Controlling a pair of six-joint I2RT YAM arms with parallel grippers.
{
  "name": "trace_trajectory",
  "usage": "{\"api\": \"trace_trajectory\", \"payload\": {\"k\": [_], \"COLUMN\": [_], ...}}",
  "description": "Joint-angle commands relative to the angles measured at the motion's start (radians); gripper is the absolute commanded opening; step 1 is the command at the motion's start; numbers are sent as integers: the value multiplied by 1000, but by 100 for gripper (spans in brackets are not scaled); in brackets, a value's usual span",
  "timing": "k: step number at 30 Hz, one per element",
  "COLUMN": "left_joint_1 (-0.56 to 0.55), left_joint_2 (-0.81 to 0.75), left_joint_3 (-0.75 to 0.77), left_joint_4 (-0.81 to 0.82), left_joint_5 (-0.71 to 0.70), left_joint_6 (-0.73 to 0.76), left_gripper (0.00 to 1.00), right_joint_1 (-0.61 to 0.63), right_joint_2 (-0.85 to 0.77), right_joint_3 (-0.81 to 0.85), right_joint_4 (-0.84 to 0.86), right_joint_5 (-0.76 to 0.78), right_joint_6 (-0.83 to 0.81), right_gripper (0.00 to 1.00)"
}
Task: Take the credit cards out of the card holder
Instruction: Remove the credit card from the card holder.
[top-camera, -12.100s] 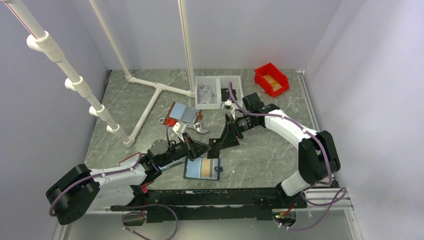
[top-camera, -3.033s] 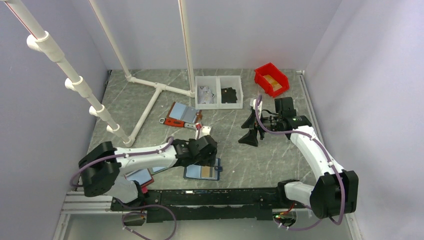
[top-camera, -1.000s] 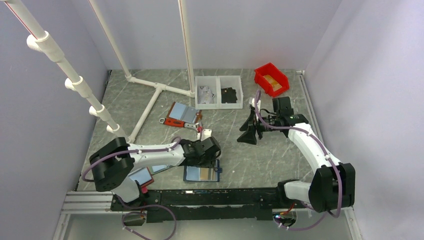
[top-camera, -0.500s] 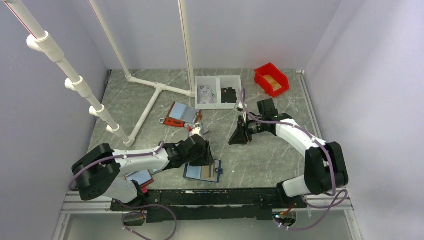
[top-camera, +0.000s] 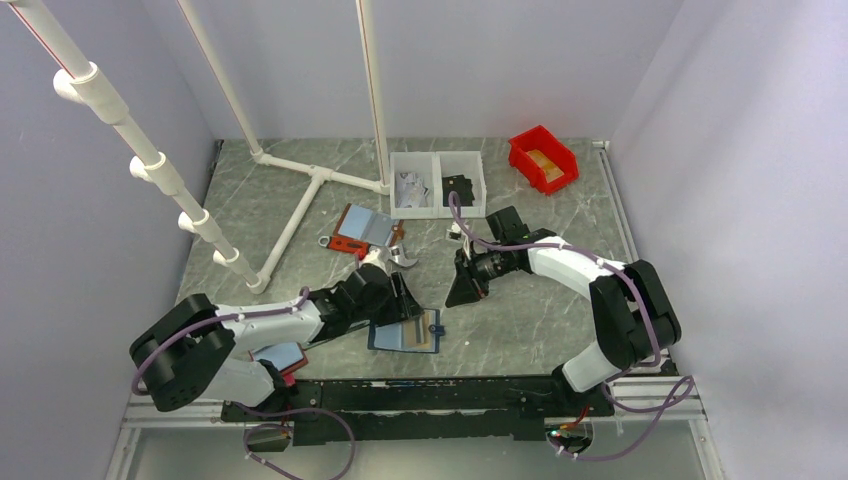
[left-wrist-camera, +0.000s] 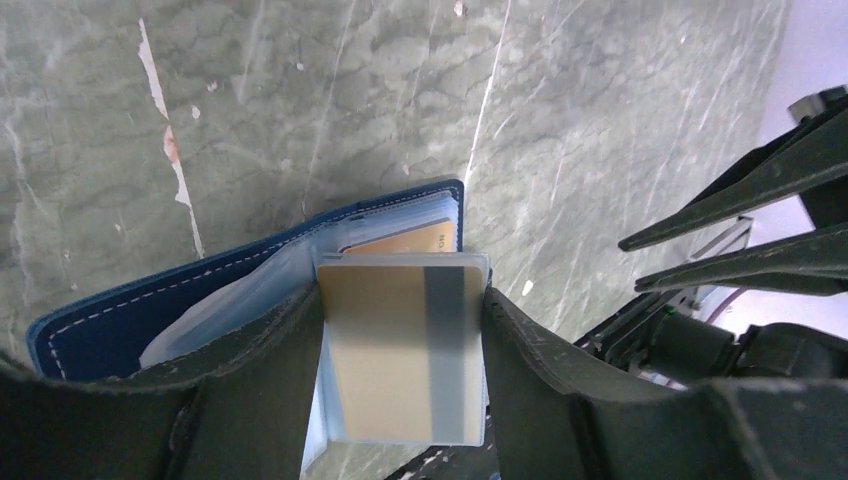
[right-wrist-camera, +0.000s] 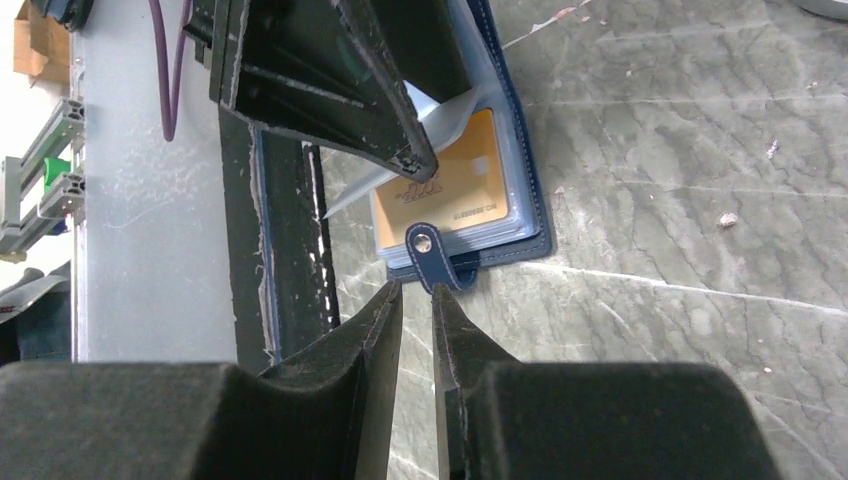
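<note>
The card holder (top-camera: 392, 338) lies open at the table's (top-camera: 520, 320) 6 o'clock edge. At its 11 o'clock, the left gripper (left-wrist-camera: 400, 290) is clamped on a tan card (left-wrist-camera: 385, 370). At its 1 o'clock, the right gripper (right-wrist-camera: 416, 292) is empty, jaws a slim gap apart, tips by the strap tab (right-wrist-camera: 440, 268).

Left tool (left-wrist-camera: 402, 300) gripping; right tool (right-wrist-camera: 415, 292) narrowly parted.

The table (left-wrist-camera: 250, 100) looks like grey-green marble, matt, with small chips. The card holder (left-wrist-camera: 120, 320) seems navy leather with pale stitching and clear glossy plastic sleeves. The gold card (left-wrist-camera: 385, 350) is smooth plastic. The fingers (left-wrist-camera: 560, 380) of the left tool (left-wrist-camera: 402, 292) are matt black, rough-edged.
</note>
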Motion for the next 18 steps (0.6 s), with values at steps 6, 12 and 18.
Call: {"api": "trace_trajectory", "payload": {"k": [6, 12, 18], "left_joint_1": [70, 87, 92], "left_joint_2": [25, 50, 42], "left_joint_3": [-41, -52, -66], "left_joint_4": [242, 287, 292], "left_joint_5": [100, 104, 93], "left_joint_6": [-65, -71, -63], "left_gripper": [56, 56, 56], "right_joint_1": [10, 27, 42], "right_joint_2": [6, 37, 58], "right_joint_3": [37, 45, 51], "right_joint_4": [-17, -18, -1], "right_joint_5": [-50, -59, -29], "right_joint_6": [-30, -10, 36], "right_gripper": [21, 23, 23]}}
